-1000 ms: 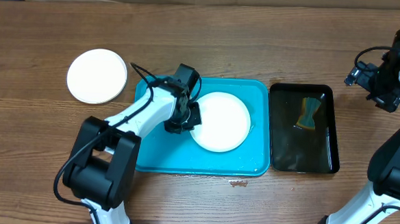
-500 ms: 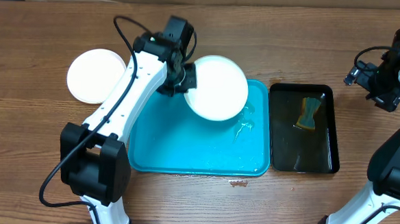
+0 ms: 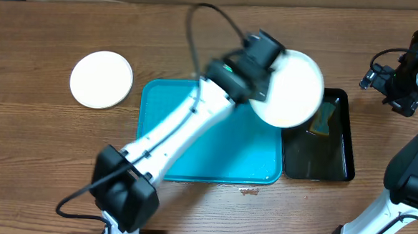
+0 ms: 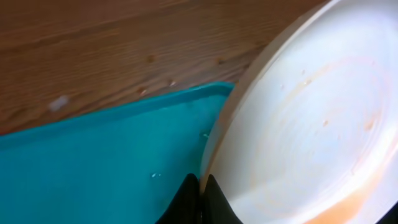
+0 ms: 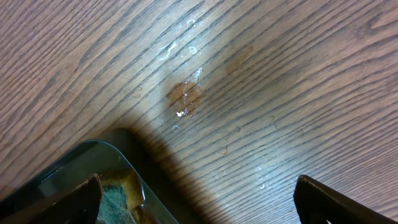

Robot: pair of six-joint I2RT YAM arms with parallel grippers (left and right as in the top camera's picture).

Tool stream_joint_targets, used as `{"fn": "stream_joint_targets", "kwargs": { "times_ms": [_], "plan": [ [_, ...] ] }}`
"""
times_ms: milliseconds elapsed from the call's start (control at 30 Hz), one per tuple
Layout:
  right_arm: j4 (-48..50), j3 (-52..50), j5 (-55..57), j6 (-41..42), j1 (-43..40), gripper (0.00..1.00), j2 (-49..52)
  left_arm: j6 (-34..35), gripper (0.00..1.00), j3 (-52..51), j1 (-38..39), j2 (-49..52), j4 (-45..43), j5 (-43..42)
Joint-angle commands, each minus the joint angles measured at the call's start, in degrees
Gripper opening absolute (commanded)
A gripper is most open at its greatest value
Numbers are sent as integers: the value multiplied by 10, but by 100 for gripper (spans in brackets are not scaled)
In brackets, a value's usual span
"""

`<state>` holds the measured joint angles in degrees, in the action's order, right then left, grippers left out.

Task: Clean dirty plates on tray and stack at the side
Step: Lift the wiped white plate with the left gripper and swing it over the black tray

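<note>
A white dirty plate [image 3: 293, 89] hangs in the air, tilted, over the right edge of the turquoise tray [image 3: 193, 148] and the black tray's far left corner. My left gripper [image 3: 262, 86] is shut on its rim. In the left wrist view the black fingertips [image 4: 200, 198] pinch the rim of the plate [image 4: 311, 118], and an orange smear [image 4: 354, 205] shows on its face. Another white plate [image 3: 101, 79] lies flat on the table left of the tray. My right gripper [image 3: 391, 85] stays open at the far right, holding nothing [image 5: 199, 208].
A black tray [image 3: 315, 148] holding water and a yellow-green sponge [image 3: 324, 117] stands right of the turquoise tray. Its corner and the sponge [image 5: 112, 199] show under my right gripper. A wet brownish spot [image 5: 185, 96] marks the wood there.
My left arm has lifted the plate off the turquoise tray and swung it up and to the right, towards the black tray. The right arm has not moved.
</note>
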<state>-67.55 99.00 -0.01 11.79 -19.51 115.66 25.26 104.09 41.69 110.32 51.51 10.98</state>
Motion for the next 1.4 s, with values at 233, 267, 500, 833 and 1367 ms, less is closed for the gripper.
{"fn": "stream_joint_targets", "kwargs": {
  "times_ms": [233,267,500,833,1367],
  "plan": [
    [2,5,-1,3,-1,100,-15,-113,4,15,178,71,-57,398],
    [2,5,-1,3,-1,100,-15,-127,4,15,190,79,-63,433],
    [2,5,-1,3,-1,100,-15,-181,4,15,267,109,-139,747],
    [2,5,-1,2,-1,100,-15,-186,4,15,289,108,-153,707],
    [2,5,-1,3,-1,100,-15,-5,4,23,36,-14,-23,-36]
  ]
}}
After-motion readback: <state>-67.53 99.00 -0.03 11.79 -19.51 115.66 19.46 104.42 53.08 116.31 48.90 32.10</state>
